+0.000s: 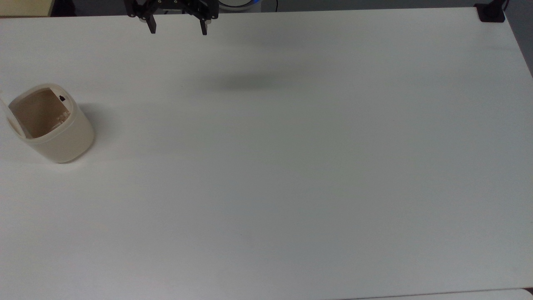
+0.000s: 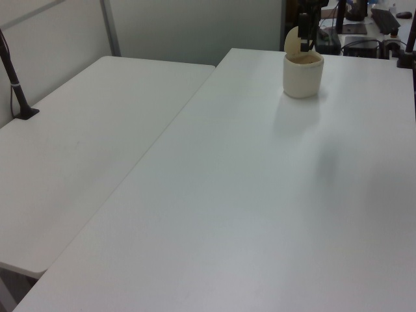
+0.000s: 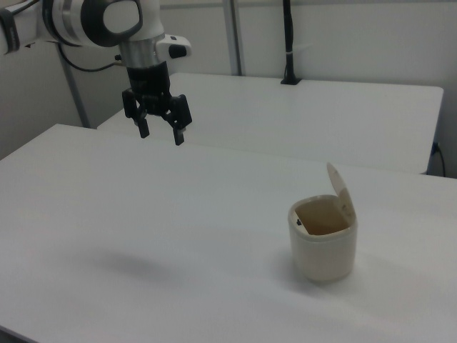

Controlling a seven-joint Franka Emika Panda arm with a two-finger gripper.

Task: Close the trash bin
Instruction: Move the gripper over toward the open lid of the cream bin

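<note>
The trash bin (image 1: 54,129) is a small cream-beige tub standing near the left edge of the table in the top view, its brownish inside showing. Its pale lid (image 3: 341,188) stands up, hinged open at the bin's far side in the right view. In the left view the bin (image 2: 302,75) sits far back on the table with the lid (image 2: 293,39) raised. My gripper (image 1: 178,30) hangs open and empty above the table's far edge in the top view, well to the right of the bin. In the right view the gripper (image 3: 161,133) is high above the table, left of the bin (image 3: 323,246).
The white table (image 1: 291,166) is bare around the bin. A second white table (image 2: 84,136) adjoins it. A black clamp post (image 1: 491,12) sits at the top view's far right corner. Another black post (image 2: 14,81) is clamped on the adjoining table.
</note>
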